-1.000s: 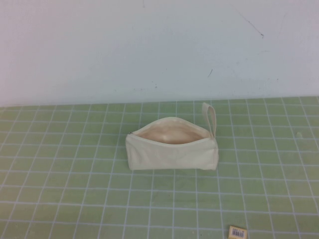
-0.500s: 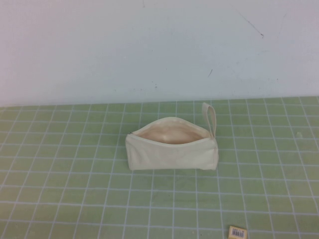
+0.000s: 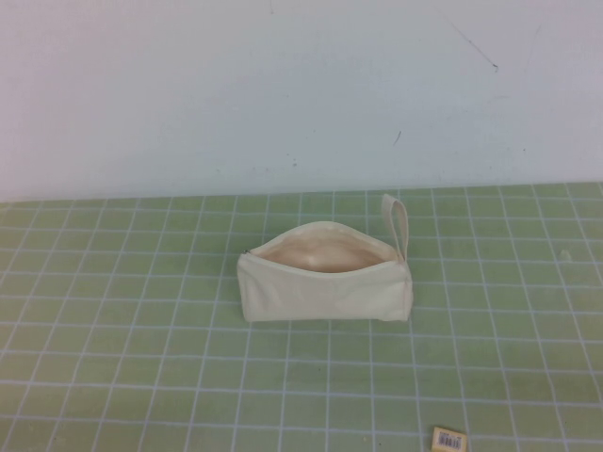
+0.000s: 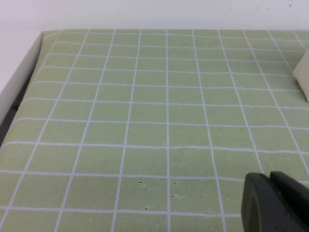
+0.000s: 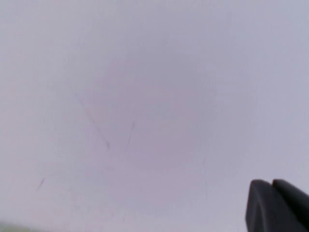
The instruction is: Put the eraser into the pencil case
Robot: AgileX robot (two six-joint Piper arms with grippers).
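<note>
Pale, scuffed wall [image 3: 301, 94] fills the background, and below it runs the green worktop [image 3: 141, 358] with its white grid lines. Neither of my arms shows from the raised camera.

My left jaws [image 4: 275, 203] show only as a dark tip at the edge of my left wrist camera, low over bare green grid; they are shut on nothing. Off to one side of them, a cream corner of the off-white canvas zip pencil case [image 4: 303, 77] peeks in, well apart from the tip.

My right jaws [image 5: 277, 205] are likewise just a dark tip, pointed at blank wall; they are shut on nothing too.

From above, the pencil case [image 3: 325, 282] lies lengthwise mid-worktop, mouth gaping upward with the pale lining showing, its short fabric loop strap [image 3: 398, 226] standing at the right end. The tiny orange-yellow wrapped eraser [image 3: 449, 440], pale barcode patch up, lies flat at the near edge, right of the case and well apart from it, outside the pouch.
</note>
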